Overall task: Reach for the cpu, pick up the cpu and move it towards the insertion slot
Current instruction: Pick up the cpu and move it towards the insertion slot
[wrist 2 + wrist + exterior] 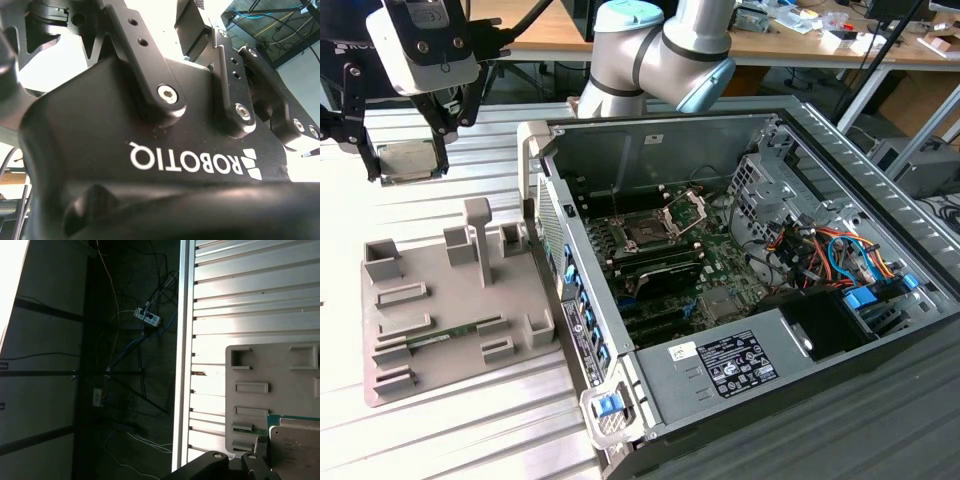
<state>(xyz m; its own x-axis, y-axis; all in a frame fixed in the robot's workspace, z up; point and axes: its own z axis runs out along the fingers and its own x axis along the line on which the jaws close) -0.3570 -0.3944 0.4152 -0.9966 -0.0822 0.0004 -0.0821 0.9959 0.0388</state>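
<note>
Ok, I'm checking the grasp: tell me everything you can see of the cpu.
The cpu is a small flat square chip with a pale silvery metal top and thin darker rim. Clamped at two opposite edges by the gripper, it hangs clear of the grey tray, to the exterior view's left of the computer case.

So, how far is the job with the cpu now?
Done: the cpu is off the grey tray, lifted clear. In hand: the gripper holds it between its fingers at the exterior view's left. Left: the way to the insertion slot, which sits inside the open computer case, far from the chip.
</note>
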